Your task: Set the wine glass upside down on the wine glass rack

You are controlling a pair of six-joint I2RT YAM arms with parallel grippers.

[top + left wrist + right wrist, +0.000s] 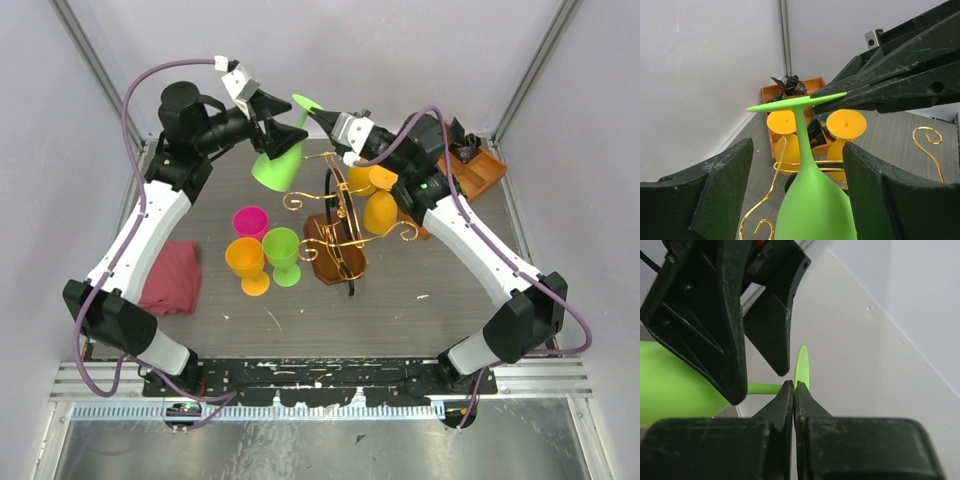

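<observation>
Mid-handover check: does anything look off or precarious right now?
Only the green wine glass, in mid-air beside the rack. The right hand pinches just the thin rim of its foot, while the left hand flanks the bowl without visibly touching. That grip looks precarious.

- I read this as a robotics lab cell, not a home: plain white panels wall in the desk along its far, left and right edges.
- Bare aluminium frame posts rise at the far corners.
- My left arm and right arm are bolted to a black plate on a slotted metal rail at the near edge, with purple cables looping in the open.
- The desk top is grey board, scuffed and flecked white.
- The household pieces look staged: bright plastic goblets, a red cloth by the left edge, a gold wine glass rack mid-desk, and an orange tray at the far right corner.
</observation>
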